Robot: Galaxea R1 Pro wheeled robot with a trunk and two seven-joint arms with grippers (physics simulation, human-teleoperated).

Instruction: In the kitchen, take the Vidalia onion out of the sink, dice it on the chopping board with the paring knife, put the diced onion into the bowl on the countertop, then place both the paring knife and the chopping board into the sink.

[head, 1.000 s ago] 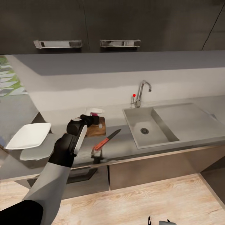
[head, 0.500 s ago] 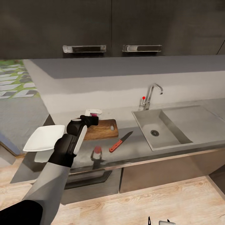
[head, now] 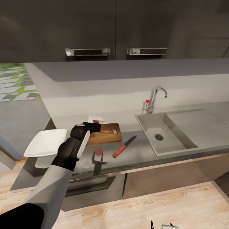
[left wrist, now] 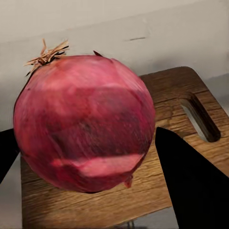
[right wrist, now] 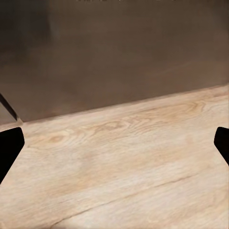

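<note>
Left jaws pinch the onion (left wrist: 83, 121); paring knife (head: 124, 146) lies diagonally, blade toward sink (head: 149, 127); right jaws spread.

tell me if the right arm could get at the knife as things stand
Probably not yet: the right pincer hangs low, open over the wood floor, while the knife lies up on the counter.

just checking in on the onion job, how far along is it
Done so far: the onion is out of the sink, which looks bare. In hand: the left gripper holds it whole over the chopping board. Left: set it down, pick up the paring knife lying on the countertop, dice, fill the bowl, then put knife and board in the sink. The right gripper hangs open over the floor.
</note>
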